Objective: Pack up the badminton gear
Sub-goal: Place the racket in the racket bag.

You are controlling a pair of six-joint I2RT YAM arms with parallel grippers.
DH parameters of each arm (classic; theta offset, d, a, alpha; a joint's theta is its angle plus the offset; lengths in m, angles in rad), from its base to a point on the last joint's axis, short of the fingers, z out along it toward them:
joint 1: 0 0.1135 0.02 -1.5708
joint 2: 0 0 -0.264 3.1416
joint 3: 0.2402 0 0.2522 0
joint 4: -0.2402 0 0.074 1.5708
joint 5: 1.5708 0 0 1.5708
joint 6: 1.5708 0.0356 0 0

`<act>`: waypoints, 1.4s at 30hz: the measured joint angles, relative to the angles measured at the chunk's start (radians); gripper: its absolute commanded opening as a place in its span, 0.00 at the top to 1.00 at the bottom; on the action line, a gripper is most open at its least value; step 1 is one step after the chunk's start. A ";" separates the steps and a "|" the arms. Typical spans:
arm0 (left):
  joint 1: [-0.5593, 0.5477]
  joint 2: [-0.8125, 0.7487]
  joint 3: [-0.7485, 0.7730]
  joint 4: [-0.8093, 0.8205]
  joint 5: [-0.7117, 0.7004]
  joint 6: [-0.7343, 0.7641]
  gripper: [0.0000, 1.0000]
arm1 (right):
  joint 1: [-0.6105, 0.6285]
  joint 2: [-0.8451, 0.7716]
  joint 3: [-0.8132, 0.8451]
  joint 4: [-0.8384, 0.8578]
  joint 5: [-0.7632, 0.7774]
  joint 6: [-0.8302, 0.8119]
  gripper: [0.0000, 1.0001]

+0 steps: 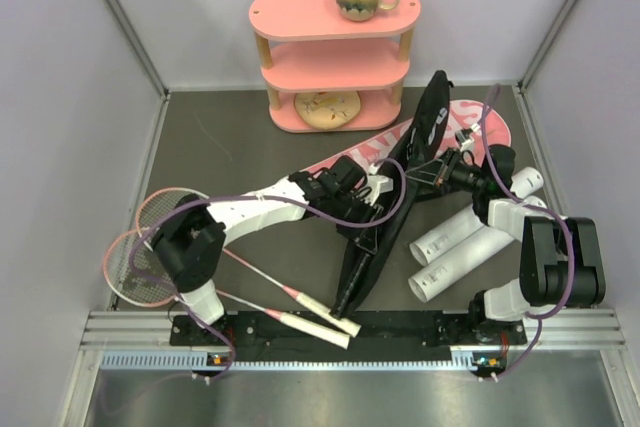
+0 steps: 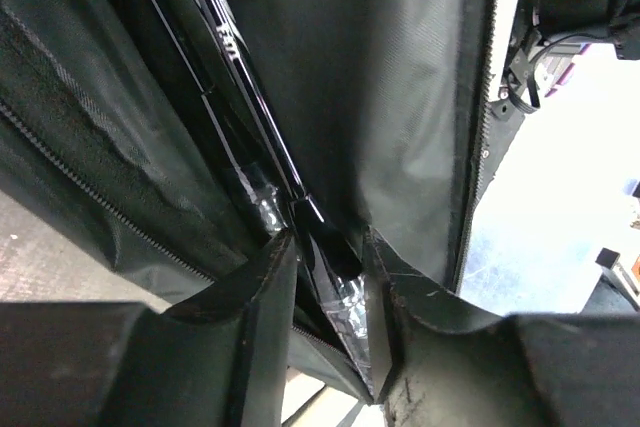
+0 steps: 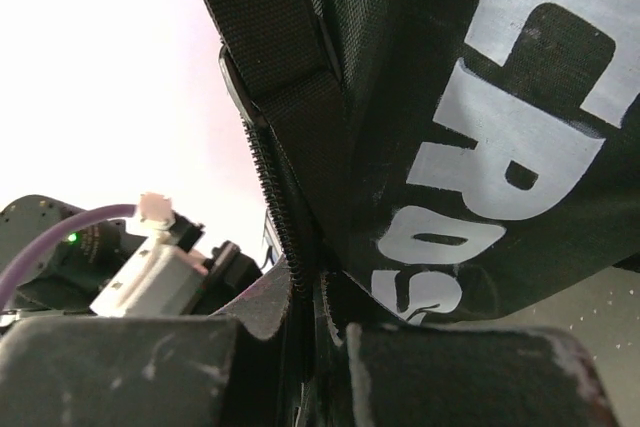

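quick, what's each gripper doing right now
left gripper: jaws apart around the black racket in the black bag; grip cannot be told
right gripper: shut on the black bag's edge

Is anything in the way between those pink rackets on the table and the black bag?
Yes. The left gripper sits in the black bag's open mouth, a black racket running between its fingers, and its arm stretches across above the pink rackets. The right gripper pinches the bag's zipper edge.

The left gripper (image 2: pixel 330 247) stood with its fingers parted, its arm stretched far out. The right gripper (image 3: pixel 312 292) was pinched tight.
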 measured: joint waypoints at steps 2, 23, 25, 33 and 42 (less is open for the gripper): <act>0.000 0.032 0.015 -0.010 0.002 0.003 0.68 | 0.000 0.000 0.000 0.001 0.000 0.000 1.00; -0.011 0.114 0.206 -0.063 -0.156 -0.085 1.00 | 0.010 -0.003 -0.004 0.051 0.035 0.019 1.00; -0.014 0.140 0.206 -0.050 -0.158 -0.091 0.97 | 0.013 -0.003 -0.006 0.063 0.045 0.026 1.00; -0.024 0.160 0.204 0.015 -0.210 -0.095 0.27 | 0.028 0.009 -0.007 0.038 0.019 0.016 1.00; 0.042 -0.068 0.182 0.132 -0.263 -0.073 0.08 | 0.029 -0.026 0.085 -0.280 0.039 -0.175 1.00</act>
